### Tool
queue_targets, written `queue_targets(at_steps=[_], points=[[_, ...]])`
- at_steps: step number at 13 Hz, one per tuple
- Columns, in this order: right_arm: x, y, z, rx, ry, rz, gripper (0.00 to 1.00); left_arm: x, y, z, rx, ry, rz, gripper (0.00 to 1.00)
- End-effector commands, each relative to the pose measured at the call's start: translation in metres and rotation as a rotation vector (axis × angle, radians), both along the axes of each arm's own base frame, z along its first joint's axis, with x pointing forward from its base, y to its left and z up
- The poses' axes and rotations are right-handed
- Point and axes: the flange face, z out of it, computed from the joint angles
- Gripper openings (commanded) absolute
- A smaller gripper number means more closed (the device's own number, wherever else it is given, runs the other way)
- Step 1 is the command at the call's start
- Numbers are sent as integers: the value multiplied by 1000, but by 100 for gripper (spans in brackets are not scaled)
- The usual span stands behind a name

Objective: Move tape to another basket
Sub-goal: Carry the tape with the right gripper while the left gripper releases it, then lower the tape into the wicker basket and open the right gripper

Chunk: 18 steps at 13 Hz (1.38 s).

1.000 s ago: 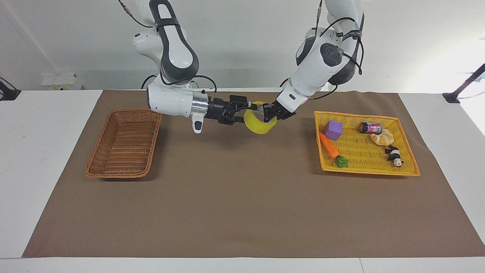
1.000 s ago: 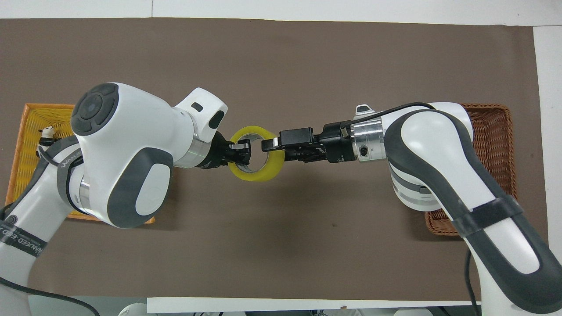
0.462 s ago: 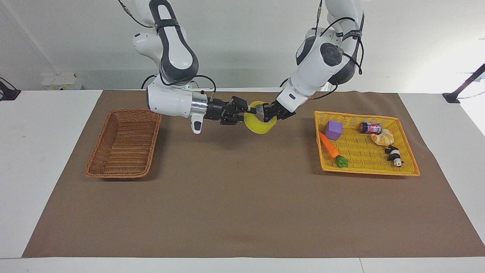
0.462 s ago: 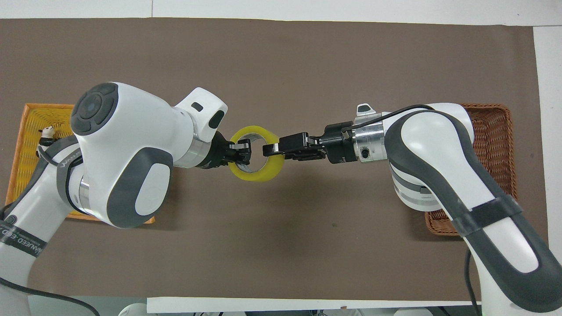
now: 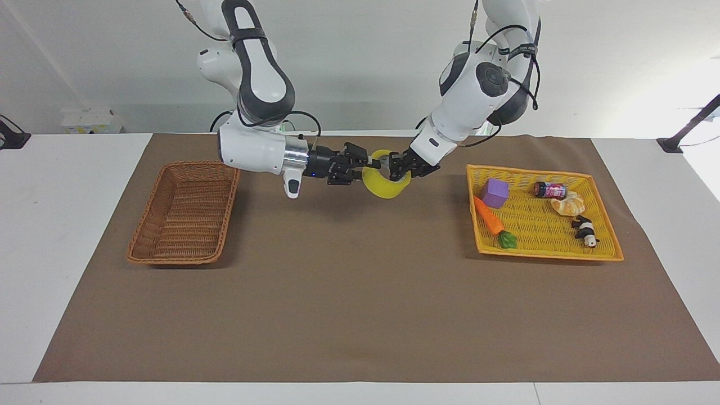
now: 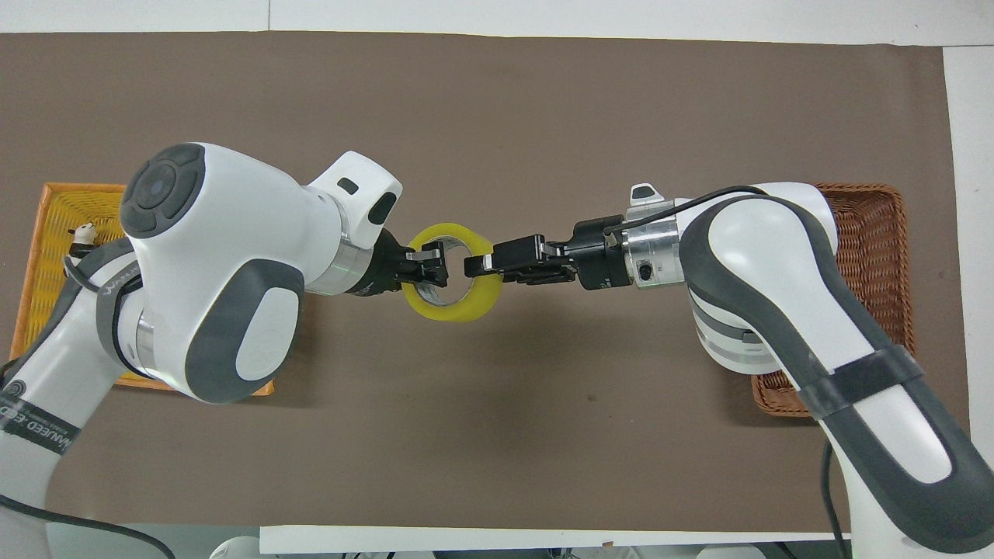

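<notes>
Across the middle of the brown-covered tabletop (image 5: 360, 315), seen from the facing camera, the wide ring of translucent yellow packing tape (image 5: 386, 181) hangs in the air between two claws, well apart from both baskets. From the right arm's end, the right claw (image 5: 365, 164) reaches in level and is closed on the ring's wall on its own side. Coming down at a slant, the left claw (image 5: 395, 167) is opening to let go of the ring's wall on the side toward the left arm. Toward the right arm's end sits the rectangular dark-brown woven wicker basket (image 5: 183, 212) with sloping sides. Toward the left arm's end lies a flat bright yellow woven tray (image 5: 543, 225) carrying a purple block (image 5: 495, 193), an orange toy carrot (image 5: 490, 218), a small can (image 5: 550, 190), a bread roll (image 5: 568, 203) and a black-and-white toy animal (image 5: 585, 230). From overhead, the tape (image 6: 453, 271) shows as a tilted ring over bare brown cloth, with the left claw (image 6: 432, 268) opening around one side of it, a finger inside the hole, and the right claw (image 6: 477, 266) pinching the other side. Beneath the right arm the wicker basket (image 6: 877, 233) is partly covered, and the yellow tray (image 6: 54, 233) peeks out under the left arm.
</notes>
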Motion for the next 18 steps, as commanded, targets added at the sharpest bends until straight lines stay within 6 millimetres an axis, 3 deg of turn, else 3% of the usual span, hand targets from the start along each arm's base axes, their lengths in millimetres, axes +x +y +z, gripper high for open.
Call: queue_targets(at_steps=[1, 2, 5, 7, 8, 9, 11, 13, 15, 17, 18], points=[[-5, -6, 5, 3, -13, 6, 0, 18, 70, 68, -7, -27, 71, 100], [-5, -7, 5, -4, -15, 10, 0, 28, 102, 81, 28, -36, 101, 100], [0, -20, 6, -34, -30, 24, 0, 63, 215, 72, 271, -115, 132, 100], [11, -58, 7, -51, -24, 30, 0, 76, 316, 69, 361, -140, 90, 100], [19, -90, 11, -58, -21, 25, 0, 75, 360, 70, 366, -147, 44, 100], [24, -123, 12, -76, -13, 29, 0, 74, 387, 70, 369, -156, 25, 100], [26, -213, 14, -88, 3, 13, 0, 72, 405, 69, 371, -153, 49, 100], [14, -309, 9, -129, -23, -29, 0, 73, 397, 69, 369, -150, 33, 100], [-2, -383, 15, -203, -12, -24, 0, 73, 392, 69, 369, -150, 23, 100], [-16, -451, 7, -254, -45, 31, 0, 72, 391, 68, 367, -139, 16, 100], [-22, -485, -13, -249, -65, 50, 0, 72, 386, 68, 373, -140, 4, 100]])
